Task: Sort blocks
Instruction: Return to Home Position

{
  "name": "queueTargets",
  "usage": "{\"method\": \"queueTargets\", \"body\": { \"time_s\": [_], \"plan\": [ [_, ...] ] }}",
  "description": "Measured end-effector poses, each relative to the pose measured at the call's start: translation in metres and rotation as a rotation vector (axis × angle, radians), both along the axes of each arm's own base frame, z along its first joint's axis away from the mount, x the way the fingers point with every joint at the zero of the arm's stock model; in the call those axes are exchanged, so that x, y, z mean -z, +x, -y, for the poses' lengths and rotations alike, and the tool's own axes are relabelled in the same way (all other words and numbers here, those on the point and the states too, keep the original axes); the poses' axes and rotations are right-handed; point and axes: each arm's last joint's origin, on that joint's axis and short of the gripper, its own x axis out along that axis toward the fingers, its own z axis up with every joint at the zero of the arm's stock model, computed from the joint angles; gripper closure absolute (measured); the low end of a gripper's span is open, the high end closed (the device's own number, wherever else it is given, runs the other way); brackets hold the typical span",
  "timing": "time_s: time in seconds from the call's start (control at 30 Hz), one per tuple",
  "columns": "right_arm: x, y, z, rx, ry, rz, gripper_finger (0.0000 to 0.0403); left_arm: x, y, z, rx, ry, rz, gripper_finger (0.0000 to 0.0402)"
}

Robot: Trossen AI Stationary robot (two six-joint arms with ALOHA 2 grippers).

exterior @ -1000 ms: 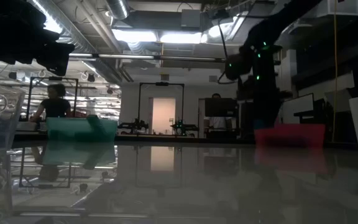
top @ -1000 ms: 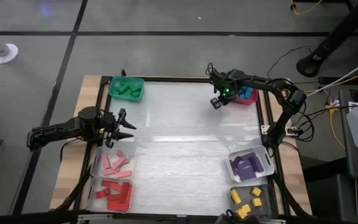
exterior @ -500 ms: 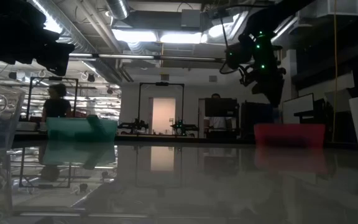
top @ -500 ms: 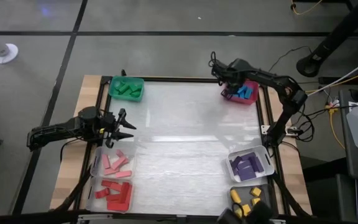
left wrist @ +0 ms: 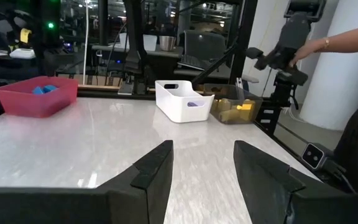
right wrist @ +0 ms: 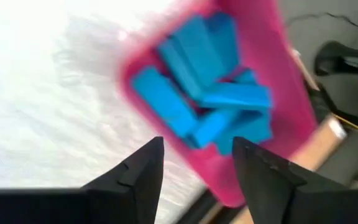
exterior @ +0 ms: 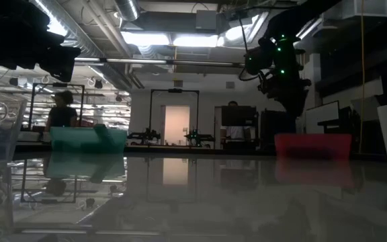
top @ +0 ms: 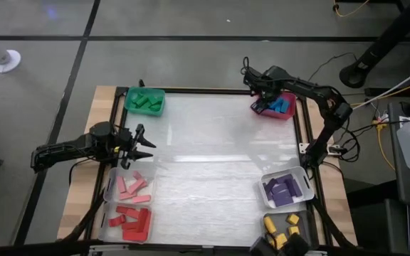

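Note:
Blue blocks (right wrist: 204,93) lie heaped in a red bin (top: 285,114) at the table's far right. My right gripper (right wrist: 197,168) hangs open above that bin's left rim, pointing steeply down, with nothing between its fingers; the high view shows this gripper (top: 264,98) too. My left gripper (top: 145,147) waits open and level at the table's left edge. Green blocks (top: 146,101) fill a green bin at the far left. Pink blocks (top: 132,186) and red blocks (top: 130,222) lie in clear bins at the near left.
A white bin (top: 301,186) with purple blocks (top: 283,190) and a grey bin with yellow blocks (top: 282,229) stand at the near right. The table's white middle (top: 205,163) carries no loose blocks. A person's arm (left wrist: 347,40) shows beyond the table's near side.
My right gripper has risen from just left of the red bin and gone toward the table's far right, now over the bin's rim. It has also rolled and tipped.

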Motion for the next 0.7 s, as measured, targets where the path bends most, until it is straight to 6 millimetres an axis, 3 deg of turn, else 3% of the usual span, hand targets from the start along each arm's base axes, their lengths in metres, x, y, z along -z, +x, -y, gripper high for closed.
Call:
{"method": "queueTargets", "body": {
  "time_s": [0.2,0.43,0.7],
  "plan": [
    [-0.001,0.026,-0.019,-0.094,-0.011,0.11,0.021,0.0,0.0,0.0,0.0,0.0,0.0,0.0243],
    [-0.013,0.057,-0.059,-0.369,-0.071,0.194,0.021,0.0,0.0,0.0,0.0,0.0,0.0,0.0243],
    [-0.05,0.055,-0.095,-0.553,-0.112,0.334,0.021,0.0,0.0,0.0,0.0,0.0,0.0,0.0243]
  ]
}}
